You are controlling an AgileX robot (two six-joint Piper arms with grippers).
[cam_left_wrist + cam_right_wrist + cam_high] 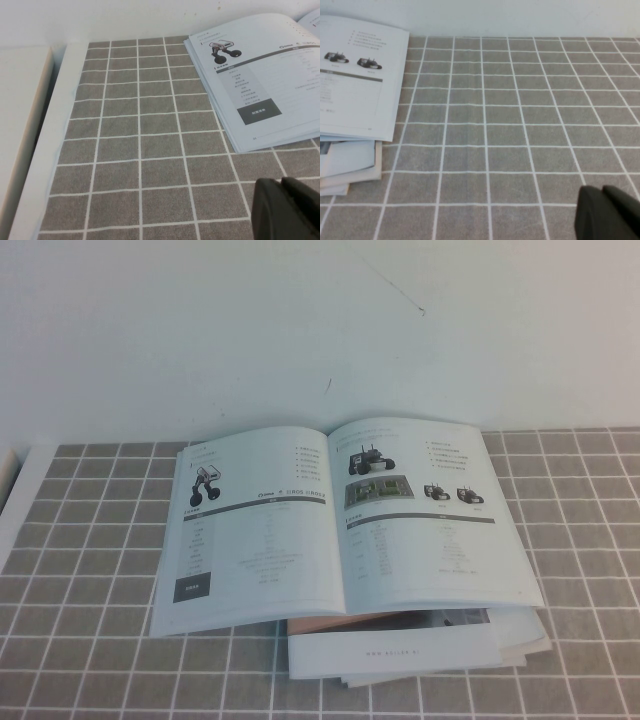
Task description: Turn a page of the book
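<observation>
The book [262,525] lies open and flat on the grey tiled table, on top of a stack of booklets. Its right-hand page [432,515] shows dark wheeled robots, a green picture and a table. The left wrist view shows the book's left page [260,75]; the right wrist view shows the right page's outer edge [355,85]. My left gripper [281,184] is shut and empty, low over the tiles, short of the book's left corner. My right gripper [602,190] is shut and empty over bare tiles, well clear of the book's right edge. Neither gripper shows in the high view.
White-and-orange booklets [400,652] stick out under the book at the front right, also in the right wrist view [347,167]. A white ledge [50,145] borders the table's left side. A white wall [320,330] stands close behind the book.
</observation>
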